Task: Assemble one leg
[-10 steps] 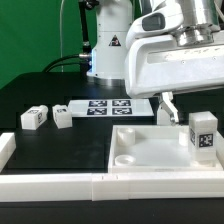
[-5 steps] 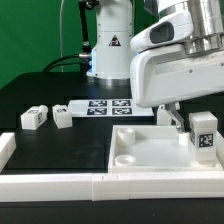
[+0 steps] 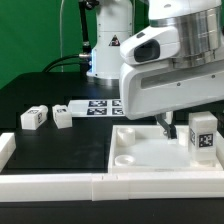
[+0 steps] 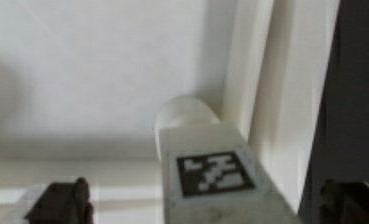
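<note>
Far left, on the black matte table point(image 3: 25, 95): left spare leg point(image 3: 33, 117) and right spare leg point(image 3: 63, 116). Both are chunky white plastic blocks w/ black-and-white tags, side by side and well apart from the work area. Just right of them and farther back lies the marker board point(image 3: 100, 107), thin, flat, w/ printed squares.

Centre-right and nearer is the panel point(image 3: 150, 158), a big smooth white moulded slab w/ a raised lip. It has a round socket point(image 3: 127, 134) at its far-left corner. A blocky white rail point(image 3: 60, 185) runs along the near edge.

Right side: the leg point(image 3: 203, 135) stands upright on the panel near its right edge, tag toward the camera. The gripper point(image 4: 202, 203) hangs over it. The wrist view shows both dark fingertips point(image 4: 60, 200) set wide, the leg btwn them w/ a clear gap each side, nothing held. In the exterior view only one finger shows, just left of the leg. The arm body hides the rest, so I can't be sure the leg is truly centred.

Step, as I read it: pre-grasp approach on this leg. The next move prob. calls for:
- lowering over the leg
- squaring up so the pads meet flat flanks, not rounded corners
- closing, then turning the leg to screw it in
- leaving it in the socket where it stands

The plastic looks hard and slick, so it could slip or tip if pinched off-centre.
</note>
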Robot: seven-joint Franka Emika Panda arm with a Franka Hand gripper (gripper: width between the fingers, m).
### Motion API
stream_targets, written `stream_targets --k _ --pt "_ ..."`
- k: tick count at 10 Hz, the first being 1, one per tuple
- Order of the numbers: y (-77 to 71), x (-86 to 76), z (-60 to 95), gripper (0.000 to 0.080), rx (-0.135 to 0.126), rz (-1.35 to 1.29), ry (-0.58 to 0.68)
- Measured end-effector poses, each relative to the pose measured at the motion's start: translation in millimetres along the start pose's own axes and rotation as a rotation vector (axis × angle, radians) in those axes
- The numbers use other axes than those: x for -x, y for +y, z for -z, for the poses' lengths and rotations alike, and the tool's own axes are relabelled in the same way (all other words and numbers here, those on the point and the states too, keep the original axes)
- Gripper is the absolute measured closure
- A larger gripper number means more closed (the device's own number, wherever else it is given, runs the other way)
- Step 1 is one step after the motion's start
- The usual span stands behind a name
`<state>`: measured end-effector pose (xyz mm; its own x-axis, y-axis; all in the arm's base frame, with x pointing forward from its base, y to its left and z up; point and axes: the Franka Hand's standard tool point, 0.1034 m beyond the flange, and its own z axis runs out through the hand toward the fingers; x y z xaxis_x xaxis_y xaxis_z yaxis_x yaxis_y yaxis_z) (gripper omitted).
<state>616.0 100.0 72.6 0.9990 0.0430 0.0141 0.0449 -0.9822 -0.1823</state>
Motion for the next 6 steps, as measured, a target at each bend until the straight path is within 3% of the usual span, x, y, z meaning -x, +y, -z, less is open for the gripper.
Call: stream_targets --k 3,5,6 --pt "-5.8 1.4 -2.7 0.0150 0.003 0.009 0.014" --pt "-7.3 0.6 -2.9 0.0402 0.003 0.012 0.015" --pt "-6.8 0.6 -3.2 0.0402 0.004 0.012 0.015"
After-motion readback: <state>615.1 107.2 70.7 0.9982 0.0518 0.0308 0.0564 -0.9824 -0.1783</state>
